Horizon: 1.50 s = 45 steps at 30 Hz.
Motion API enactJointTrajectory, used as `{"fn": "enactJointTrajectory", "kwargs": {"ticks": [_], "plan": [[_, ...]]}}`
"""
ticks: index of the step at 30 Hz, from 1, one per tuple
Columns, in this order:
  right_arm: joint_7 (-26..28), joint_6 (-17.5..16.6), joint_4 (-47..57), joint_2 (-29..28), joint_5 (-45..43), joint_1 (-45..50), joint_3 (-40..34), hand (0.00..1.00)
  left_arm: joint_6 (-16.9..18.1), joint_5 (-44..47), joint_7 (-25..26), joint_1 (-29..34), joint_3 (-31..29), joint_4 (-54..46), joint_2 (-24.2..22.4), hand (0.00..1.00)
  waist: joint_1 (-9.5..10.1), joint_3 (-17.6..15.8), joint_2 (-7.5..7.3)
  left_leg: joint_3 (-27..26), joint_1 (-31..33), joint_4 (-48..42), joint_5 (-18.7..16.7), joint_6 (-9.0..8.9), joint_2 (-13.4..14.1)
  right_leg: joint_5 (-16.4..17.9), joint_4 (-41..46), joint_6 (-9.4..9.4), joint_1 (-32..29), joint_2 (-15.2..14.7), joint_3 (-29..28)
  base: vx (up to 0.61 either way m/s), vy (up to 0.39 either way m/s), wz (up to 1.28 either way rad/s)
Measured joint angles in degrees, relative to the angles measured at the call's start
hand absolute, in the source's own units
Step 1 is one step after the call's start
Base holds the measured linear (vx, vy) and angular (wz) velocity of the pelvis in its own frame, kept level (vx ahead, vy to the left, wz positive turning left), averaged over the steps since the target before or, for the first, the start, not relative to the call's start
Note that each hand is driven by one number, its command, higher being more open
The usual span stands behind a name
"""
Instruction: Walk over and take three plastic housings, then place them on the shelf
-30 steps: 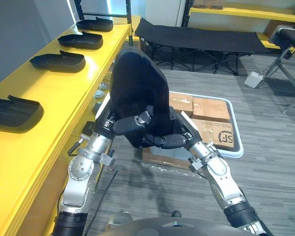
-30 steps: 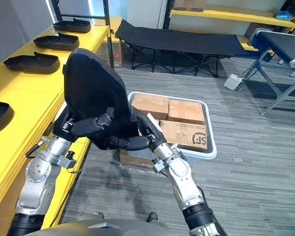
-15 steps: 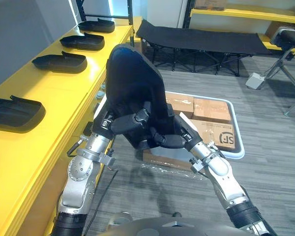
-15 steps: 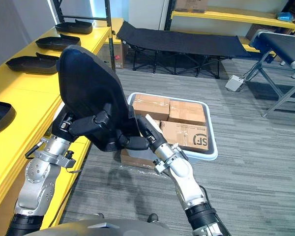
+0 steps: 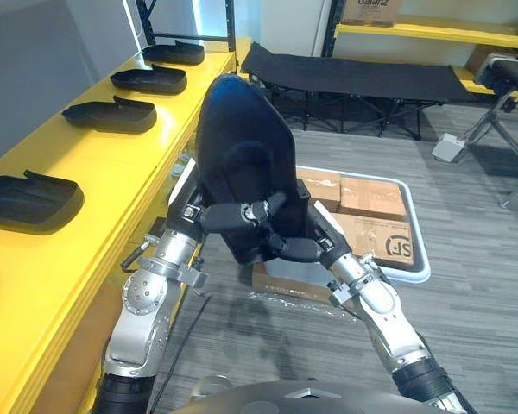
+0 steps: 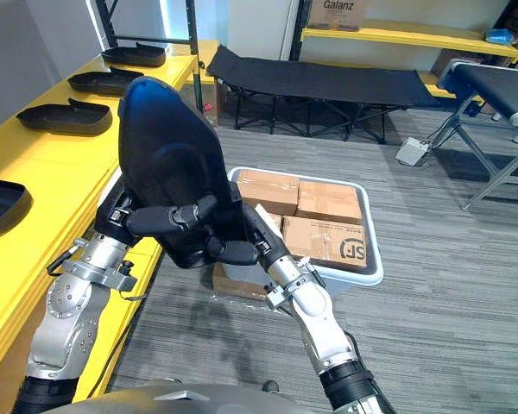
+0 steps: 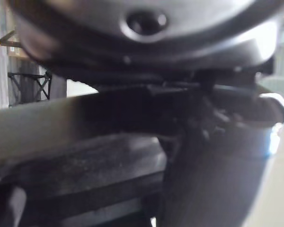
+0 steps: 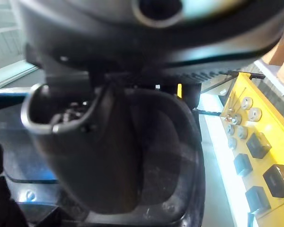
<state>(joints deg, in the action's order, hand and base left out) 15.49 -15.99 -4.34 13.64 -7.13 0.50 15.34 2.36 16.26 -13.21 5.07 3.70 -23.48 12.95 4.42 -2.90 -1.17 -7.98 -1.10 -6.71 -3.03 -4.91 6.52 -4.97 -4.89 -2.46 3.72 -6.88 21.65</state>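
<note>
I hold one black plastic housing (image 5: 242, 142) upright in front of me, above the floor and beside the yellow shelf (image 5: 95, 172). My left hand (image 5: 233, 214) is opening, its fingers still across the housing's lower front. My right hand (image 5: 298, 248) grips its bottom edge from the right; in the right wrist view the thumb (image 8: 85, 156) lies against the housing's hollow side (image 8: 165, 156). Several more black housings lie in a row on the shelf, the nearest (image 5: 30, 200) at my left and others (image 5: 108, 115) farther back.
A white tray (image 5: 414, 263) of cardboard boxes (image 5: 367, 194) stands on the grey floor just behind the held housing. A black folding cot (image 5: 354, 73) and yellow racking (image 5: 432, 30) are at the back. A metal frame (image 5: 509, 129) stands at the far right.
The held housing has tipped slightly more upright and towards the right. My right hand has closed on it and my left hand is opening. The whole picture has shifted a little, so the camera moved.
</note>
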Motion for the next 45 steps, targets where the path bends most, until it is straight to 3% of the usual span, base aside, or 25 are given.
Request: {"fn": "enactJointTrajectory", "kwargs": {"ticks": [11, 17, 20, 24, 29, 33, 35, 38, 45], "plan": [[-1.4, 1.9, -0.5, -0.5, 0.2, 0.0, 0.7, 0.0, -0.5, 4.5, 2.4, 0.0, 0.2, 3.3, -2.1, 1.0, 0.06, 0.5, 0.18, 0.2, -0.4, 1.2, 0.7, 0.02, -0.1, 0.0, 0.0, -0.03, 0.0, 0.0, 0.3, 0.0, 0.0, 0.0], [-4.9, 2.1, -0.6, -2.3, 3.5, 0.6, 1.1, 0.0, -0.1, 6.4, 8.4, 0.7, -0.2, 5.1, -4.3, 1.0, 0.06, 0.7, 0.37, 0.2, -0.5, 1.4, 0.9, -0.07, -0.1, 0.2, 0.0, -0.19, 0.0, 0.1, 0.3, 0.0, 0.0, 0.0], [-7.7, 2.1, -0.6, -2.4, 6.2, 0.7, 0.7, 0.0, 0.9, 8.3, 12.0, 2.4, -3.0, 6.2, -5.7, 1.0, 0.09, 0.8, 0.37, 0.1, -0.8, 1.9, 1.1, -0.1, -0.1, 0.0, 0.0, -0.45, 0.0, 0.1, 0.3, 0.0, 0.0, 0.0], [-9.7, 3.0, -0.6, -2.4, 6.9, 0.8, -2.7, 0.0, 5.6, 14.7, 15.9, 2.6, -9.3, 8.2, -7.7, 1.0, 0.34, 0.8, 0.27, 0.1, -1.3, 2.2, 1.2, -0.13, 0.0, -0.1, 0.0, -0.48, 0.4, 0.2, 0.2, 0.0, 0.0, 0.0], [-11.2, 3.3, -0.6, -2.8, 6.8, 1.9, -9.5, 0.0, 16.5, 21.9, 19.4, 2.5, -18.5, 8.1, -10.8, 1.0, 0.26, 1.0, -0.09, -0.2, -1.6, 2.5, 1.2, -0.13, 0.0, -0.1, 0.0, -0.51, 0.4, 0.2, 0.0, 0.0, 0.0, 0.0], [-11.3, 3.3, -0.6, -3.4, 6.8, 3.3, -11.5, 0.0, 18.8, 21.9, 19.5, 2.5, -20.4, 8.1, -11.4, 1.0, 0.32, 1.4, -0.57, -0.3, -1.8, 2.9, 1.2, -0.2, 0.0, -0.1, 0.0, -0.51, 0.4, 0.2, -0.2, 0.0, 0.006, -0.01], [-10.8, 3.3, -0.6, -3.9, 6.8, 3.7, -11.5, 0.0, 18.6, 21.9, 19.2, 2.5, -20.3, 8.1, -11.6, 1.0, 0.21, 1.4, -0.62, -0.7, -2.1, 3.0, 1.2, -0.2, 0.0, 0.0, 0.0, -0.48, 0.4, 0.2, -0.5, -0.01, 0.028, -0.08], [-10.1, 3.3, -0.7, -5.1, 6.8, 3.9, -11.4, 0.0, 16.6, 24.0, 14.8, 2.1, -20.3, 8.1, -12.3, 1.0, 0.01, 1.4, -0.6, -0.9, -2.1, 3.0, 1.2, -0.21, 0.0, 0.3, 0.0, -0.2, 0.4, 0.2, -0.6, 0.0, 0.01, -0.02], [-8.0, 2.9, -2.7, -5.1, 6.7, 3.9, -11.4, 0.0, 6.5, 23.6, 2.5, 2.1, -17.5, 8.1, -12.1, 1.0, -0.01, 1.2, -0.25, -1.0, -2.1, 3.1, 1.1, -0.27, 0.1, 0.5, 0.0, -0.06, 0.3, 0.2, -0.5, 0.0, 0.0, 0.0]]}}
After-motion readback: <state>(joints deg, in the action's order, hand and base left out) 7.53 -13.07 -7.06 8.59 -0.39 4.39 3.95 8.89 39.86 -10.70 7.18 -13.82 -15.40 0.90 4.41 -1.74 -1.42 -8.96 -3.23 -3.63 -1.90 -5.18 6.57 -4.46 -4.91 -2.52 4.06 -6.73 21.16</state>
